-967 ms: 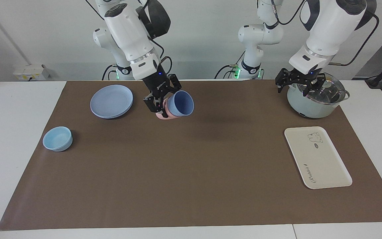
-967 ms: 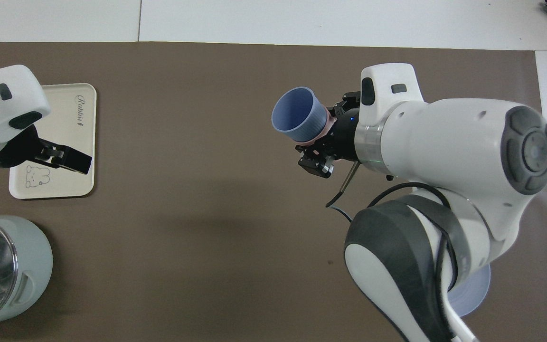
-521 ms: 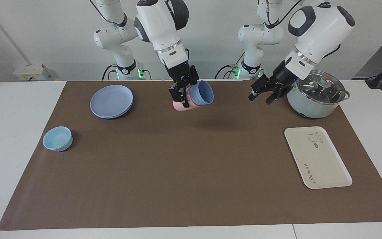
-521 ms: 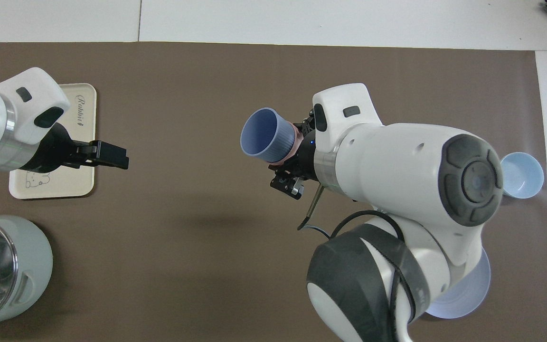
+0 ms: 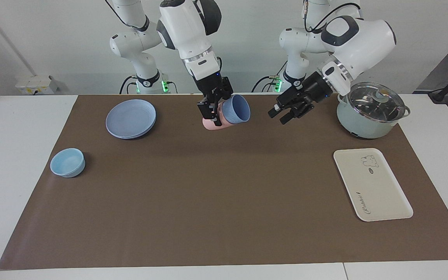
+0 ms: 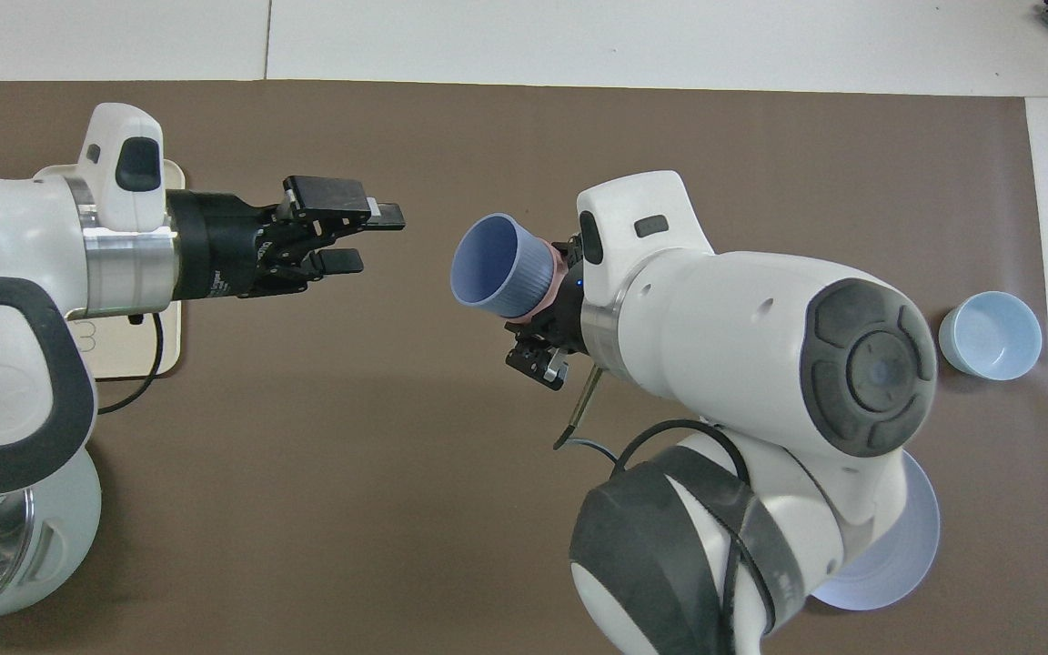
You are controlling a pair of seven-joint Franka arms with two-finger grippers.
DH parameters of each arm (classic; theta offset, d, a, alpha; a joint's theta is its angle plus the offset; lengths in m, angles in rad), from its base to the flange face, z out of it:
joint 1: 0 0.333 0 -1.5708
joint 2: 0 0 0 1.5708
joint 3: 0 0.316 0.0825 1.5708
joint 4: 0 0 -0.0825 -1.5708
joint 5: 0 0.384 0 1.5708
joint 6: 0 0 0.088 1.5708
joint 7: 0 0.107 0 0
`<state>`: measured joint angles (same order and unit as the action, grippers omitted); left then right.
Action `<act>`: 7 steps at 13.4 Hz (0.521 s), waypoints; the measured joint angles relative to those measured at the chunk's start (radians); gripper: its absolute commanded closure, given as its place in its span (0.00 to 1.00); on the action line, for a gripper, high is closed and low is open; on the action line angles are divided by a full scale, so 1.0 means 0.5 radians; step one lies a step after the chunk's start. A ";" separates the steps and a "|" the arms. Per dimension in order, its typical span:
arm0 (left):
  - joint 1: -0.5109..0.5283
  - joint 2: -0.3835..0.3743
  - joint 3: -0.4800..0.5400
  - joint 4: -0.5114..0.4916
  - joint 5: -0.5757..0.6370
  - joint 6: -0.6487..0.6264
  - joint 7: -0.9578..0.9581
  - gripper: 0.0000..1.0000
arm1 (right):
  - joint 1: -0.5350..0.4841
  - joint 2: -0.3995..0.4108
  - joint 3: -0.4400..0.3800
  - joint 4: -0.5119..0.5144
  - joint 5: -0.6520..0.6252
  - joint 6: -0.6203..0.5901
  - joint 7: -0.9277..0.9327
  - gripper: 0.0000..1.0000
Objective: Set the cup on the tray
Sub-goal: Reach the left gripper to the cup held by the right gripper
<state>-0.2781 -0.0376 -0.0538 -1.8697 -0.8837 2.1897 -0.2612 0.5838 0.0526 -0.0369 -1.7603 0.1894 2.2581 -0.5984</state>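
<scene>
Tray, lower right of the facing frame, flat on the bench. Cup, upper centre, airborne and tilted, nested in a pink cup, pinched by the right gripper. Left gripper, alongside, jaws spread.

**Matt plastics, one glossy pot**

The cup looks like matt plastic with fine ribbing on its wall, nested in a smooth pink cup. The tray is smooth, satiny cream. The pot has a glossy glass lid and pale glossy body. Bowl and plate appear matt. The brown mat is dull, paper-like.
</scene>
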 measured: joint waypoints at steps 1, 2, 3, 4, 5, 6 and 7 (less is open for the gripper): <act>-0.079 0.015 -0.002 -0.011 -0.006 0.103 -0.043 0.40 | 0.000 0.000 0.000 0.000 0.000 0.000 0.000 1.00; -0.141 0.032 -0.003 -0.017 -0.008 0.162 -0.076 0.42 | 0.000 0.000 0.000 0.000 0.000 0.000 0.000 1.00; -0.182 0.048 -0.005 -0.019 -0.009 0.191 -0.091 0.45 | 0.000 0.000 0.000 0.000 0.000 0.000 0.000 1.00; -0.200 0.054 -0.003 -0.019 -0.009 0.208 -0.099 0.55 | -0.003 0.000 -0.001 -0.003 -0.005 -0.005 0.001 1.00; -0.205 0.054 -0.003 -0.019 -0.009 0.208 -0.100 0.77 | -0.004 0.001 -0.003 -0.004 -0.006 -0.004 0.001 1.00; -0.208 0.054 -0.001 -0.018 -0.009 0.208 -0.101 1.00 | -0.003 0.001 -0.003 -0.005 -0.006 -0.005 0.001 1.00; -0.211 0.054 0.000 -0.018 -0.009 0.207 -0.101 1.00 | -0.002 0.003 -0.002 -0.007 -0.006 -0.005 0.003 1.00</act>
<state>-0.3836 -0.0107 -0.0539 -1.8788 -0.8883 2.2934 -0.3115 0.5829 0.0541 -0.0381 -1.7636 0.1865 2.2557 -0.5968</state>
